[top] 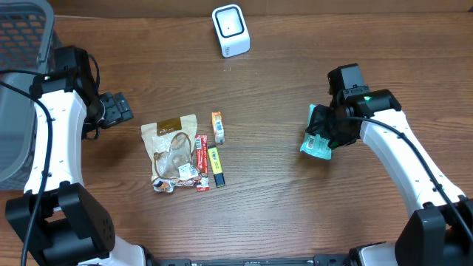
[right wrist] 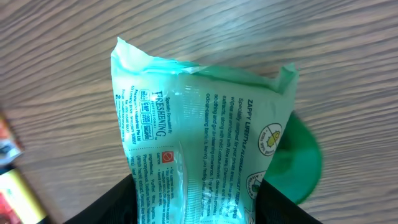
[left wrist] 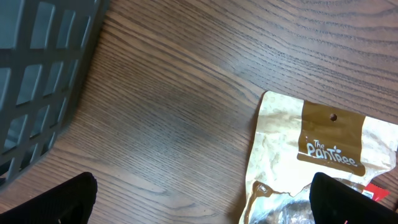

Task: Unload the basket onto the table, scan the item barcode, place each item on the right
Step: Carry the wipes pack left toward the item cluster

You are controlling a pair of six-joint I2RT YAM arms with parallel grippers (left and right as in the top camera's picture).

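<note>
While your left pincer (left wrist: pixel 199 208) is hanging wide open beside the tan paper snack pouch (left wrist: pixel 323 149), your right pincer (right wrist: pixel 196 208) is gripping the green plastic wipes packet (right wrist: pixel 199 118) over the right side of the brown wooden table (top: pixel 295 74).

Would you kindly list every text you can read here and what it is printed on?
"The Pantree": tan pouch.
"FRESHENING": green packet.
"ZAPPY LIFESTYLE": green packet; its remaining fine print is too small.
Small bars beside the pouch: lettering too blurred to read.

Wipes packet (top: pixel 318 141) right of snack bag (top: pixel 171 142)
</note>
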